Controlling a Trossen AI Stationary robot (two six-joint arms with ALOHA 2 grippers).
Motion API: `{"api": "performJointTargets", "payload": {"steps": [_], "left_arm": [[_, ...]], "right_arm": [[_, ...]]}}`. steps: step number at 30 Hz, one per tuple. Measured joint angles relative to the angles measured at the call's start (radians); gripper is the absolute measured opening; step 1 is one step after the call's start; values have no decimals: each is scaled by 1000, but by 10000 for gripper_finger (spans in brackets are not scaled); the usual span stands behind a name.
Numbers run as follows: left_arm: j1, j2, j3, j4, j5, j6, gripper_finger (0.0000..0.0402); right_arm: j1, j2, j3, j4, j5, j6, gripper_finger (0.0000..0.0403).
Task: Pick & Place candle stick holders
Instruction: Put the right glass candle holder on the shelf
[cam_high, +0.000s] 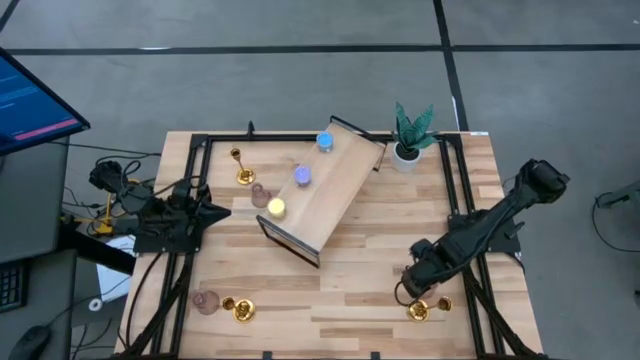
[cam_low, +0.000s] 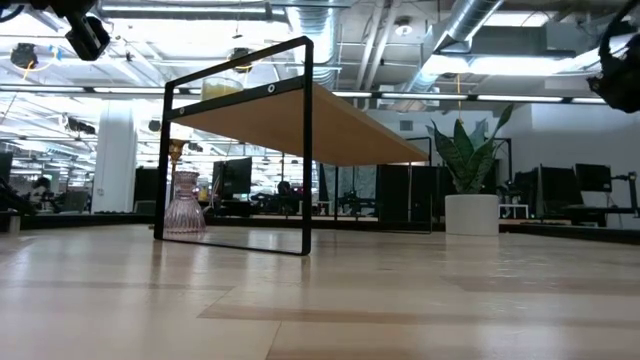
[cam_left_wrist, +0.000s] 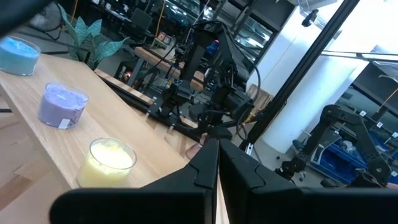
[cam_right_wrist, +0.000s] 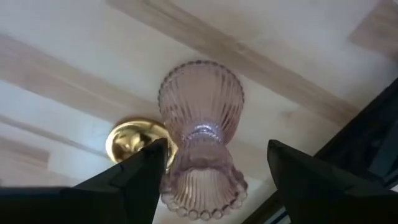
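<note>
Candle stick holders are spread over the table (cam_high: 350, 300): a pink ribbed glass one (cam_right_wrist: 200, 134) and a gold one (cam_right_wrist: 130, 142) lie at the lower right of the high view, under the right gripper (cam_right_wrist: 214, 171). In the right wrist view the pink piece is seen between the spread fingers, which have not closed on it; whether a pad touches it cannot be told.

The pink holder is judged to be glass: stiff, light, breakable, and slippery on its ribs. The narrow waist between bulb and flared foot looks the surest place to be gripped, with modest force. The gold holder stands just beside it, apparently touching, and could be knocked as the jaws close.

Blue (cam_high: 325, 141), violet (cam_high: 302, 176) and yellow (cam_high: 276, 208) holders are set on the wooden shelf (cam_high: 335, 195) at upper centre. The left gripper (cam_high: 222, 211) is held closed and empty at middle left.

Open board is seen between the right gripper and the shelf. The black frame rail (cam_high: 478, 300) and table edge lie near on the right, and the potted plant (cam_high: 410, 135) stands at upper right.
</note>
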Motion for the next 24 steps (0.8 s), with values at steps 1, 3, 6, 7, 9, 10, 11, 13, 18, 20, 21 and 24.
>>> {"api": "performJointTargets", "payload": {"steps": [1,3,6,7,9,10,11,13,18,20,21,24], "left_arm": [[0,0,0,0,0,0,12],[0,0,0,1,0,0,12],[0,0,0,4,0,0,12],[0,0,0,4,0,0,12],[0,0,0,4,0,0,12],[0,0,0,4,0,0,12],[0,0,0,3,0,0,12],[0,0,0,3,0,0,12],[0,0,0,3,0,0,12],[0,0,0,3,0,0,12],[0,0,0,3,0,0,12],[0,0,0,3,0,0,12]], "right_arm": [[0,-7,-7,-2,0,0,266],[0,-17,-17,1,0,0,266],[5,-21,-22,24,0,-13,266],[5,-18,-22,31,0,-13,266],[10,-4,-24,35,-1,-20,265],[14,4,-24,40,-2,-23,265],[17,12,-24,46,-4,-23,263],[25,27,-23,46,-12,-24,257],[32,40,-23,40,-15,-27,217],[32,39,-23,40,-13,-27,191],[31,39,-23,40,-9,-29,176],[26,39,-23,43,-6,-58,151]]}}
